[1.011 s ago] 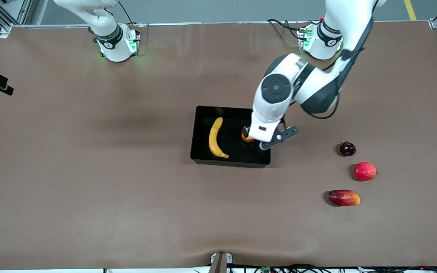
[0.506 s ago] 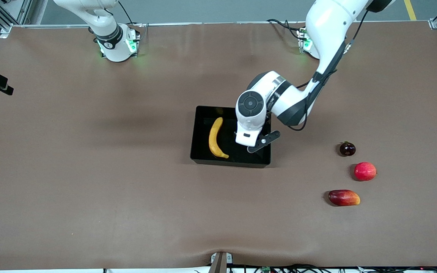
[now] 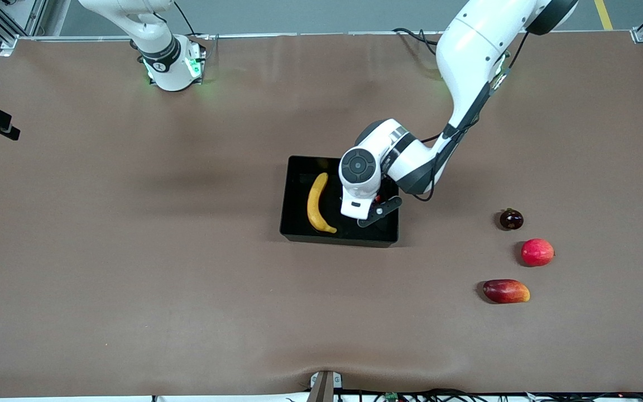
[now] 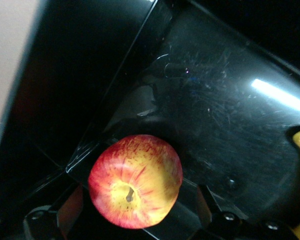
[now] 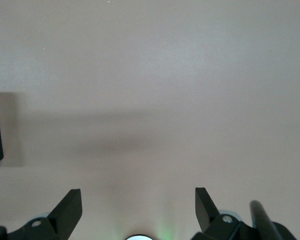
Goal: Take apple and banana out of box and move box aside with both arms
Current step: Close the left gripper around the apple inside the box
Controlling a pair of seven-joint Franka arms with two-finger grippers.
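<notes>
yellow banana (image 3: 317, 203), red-yellow streaked apple (image 4: 135, 181), blk box (image 3: 293, 195)

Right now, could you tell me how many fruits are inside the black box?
2: the banana lies toward the right arm's end of the box; the apple sits between the left gripper's fingers, hidden in the front view.

Left arm's wrist hides the apple (image 4: 135, 181) in front view.
</notes>
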